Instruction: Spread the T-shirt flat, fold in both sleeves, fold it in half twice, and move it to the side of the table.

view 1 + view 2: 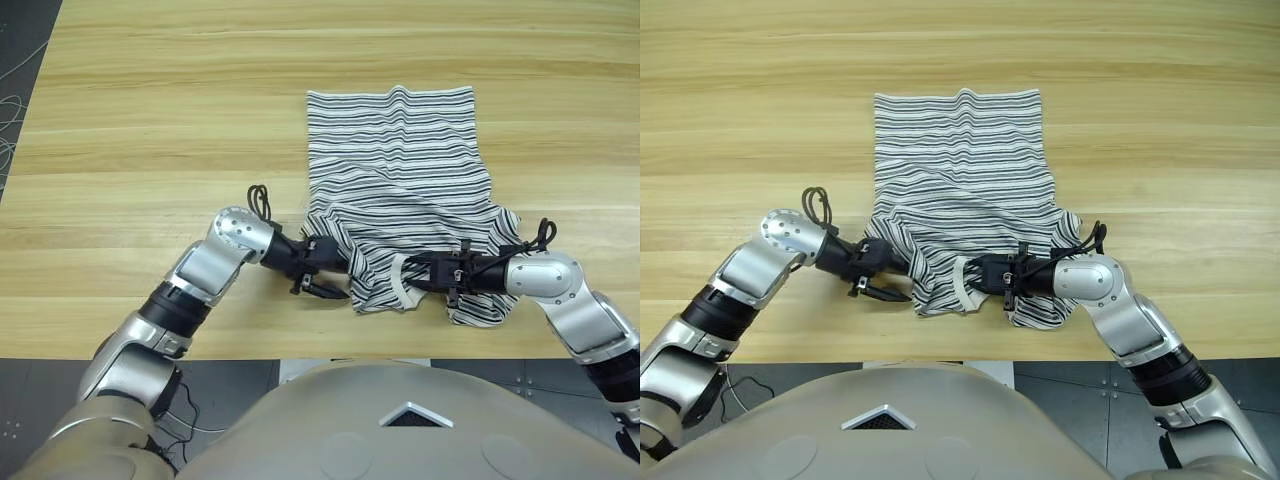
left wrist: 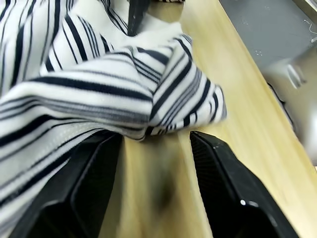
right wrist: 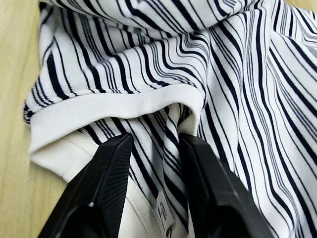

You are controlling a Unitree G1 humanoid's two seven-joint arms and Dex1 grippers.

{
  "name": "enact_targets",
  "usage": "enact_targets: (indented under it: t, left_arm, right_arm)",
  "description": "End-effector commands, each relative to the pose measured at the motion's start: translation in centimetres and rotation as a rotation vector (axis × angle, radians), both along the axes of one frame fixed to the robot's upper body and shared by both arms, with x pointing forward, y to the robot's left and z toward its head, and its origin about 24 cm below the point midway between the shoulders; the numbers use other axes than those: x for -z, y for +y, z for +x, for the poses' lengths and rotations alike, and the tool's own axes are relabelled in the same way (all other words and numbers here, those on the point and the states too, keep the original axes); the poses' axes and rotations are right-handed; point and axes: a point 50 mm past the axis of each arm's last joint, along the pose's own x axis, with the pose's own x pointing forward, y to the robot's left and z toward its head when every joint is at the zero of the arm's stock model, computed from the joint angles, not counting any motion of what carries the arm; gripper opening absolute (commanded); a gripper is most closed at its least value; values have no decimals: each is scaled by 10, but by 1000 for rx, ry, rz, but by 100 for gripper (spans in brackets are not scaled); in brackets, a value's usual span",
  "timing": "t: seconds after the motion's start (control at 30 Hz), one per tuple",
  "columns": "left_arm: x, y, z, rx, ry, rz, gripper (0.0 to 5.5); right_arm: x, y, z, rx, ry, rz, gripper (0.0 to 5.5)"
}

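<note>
The T-shirt lies mid-tabletop, bunched toward the tabletop's near edge. There, fingers of the right gripper pinch its cloth narrowly, while those of the left gripper gape wide. It seems best to close the left on cloth, then pull both apart evenly.

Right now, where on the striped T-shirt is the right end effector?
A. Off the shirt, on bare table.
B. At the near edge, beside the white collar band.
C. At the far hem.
B: the right end effector sits at the near edge of the striped T-shirt, with fabric between its fingers right by the white collar band.
</note>
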Motion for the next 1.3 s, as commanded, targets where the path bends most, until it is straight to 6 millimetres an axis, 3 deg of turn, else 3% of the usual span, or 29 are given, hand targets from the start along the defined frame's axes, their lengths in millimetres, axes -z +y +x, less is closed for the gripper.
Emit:
enact_targets:
  t: [0.03, 0.27, 0.8, 1.03, 1.13, 1.3]
  left_arm:
    - [1, 11, 11, -81, -2, 62, 259]
    - [0, 26, 15, -214, -49, 87, 259]
    - [-5, 25, 9, -247, -25, 37, 14]
    - [-5, 30, 13, -264, -51, 56, 11]
    - [-4, 41, 3, -217, -62, 103, 11]
    - [-10, 69, -37, -73, -34, 193, 11]
  right_arm:
    - [10, -3, -7, 18, 45, -47, 174]
    - [13, -2, -10, 37, 51, -41, 174]
    - [16, -6, -8, 43, 51, -53, 174]
    - [17, -7, -8, 47, 50, -57, 174]
    - [16, -7, -8, 47, 49, -57, 174]
    - [16, -7, -9, 60, 47, -55, 174]
